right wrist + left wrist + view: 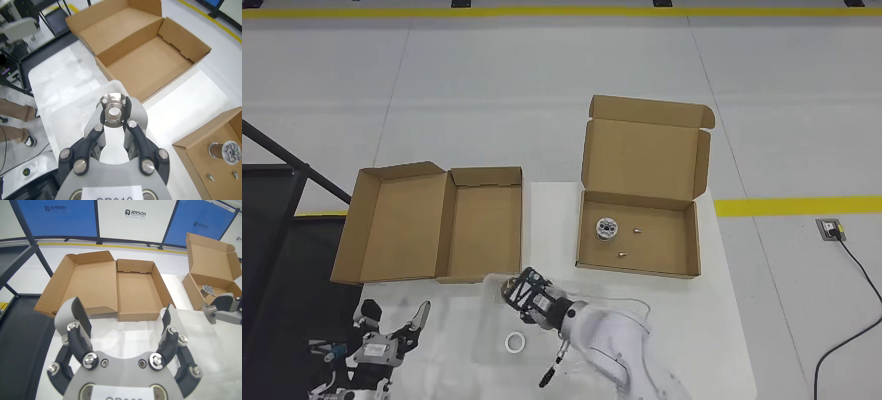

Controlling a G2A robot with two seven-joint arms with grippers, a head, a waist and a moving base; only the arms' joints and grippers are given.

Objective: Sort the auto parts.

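Right wrist view: the right gripper (114, 112) pinches the flange (112, 124) just beside the empty box (147, 72), a narrow hold that could slip; the left gripper (123, 317) gapes wide.

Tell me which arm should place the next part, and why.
Right. The right end effector is shut on the round silver metal flange, held over the clear plastic bin beside the empty brown cardboard box. The left end effector is open and holds nothing.

Logo lettering stands on the wall panels (135, 213), and cut-off characters on white labels (122, 393) at the bases of the left claw (122, 303) and right claw (114, 106).
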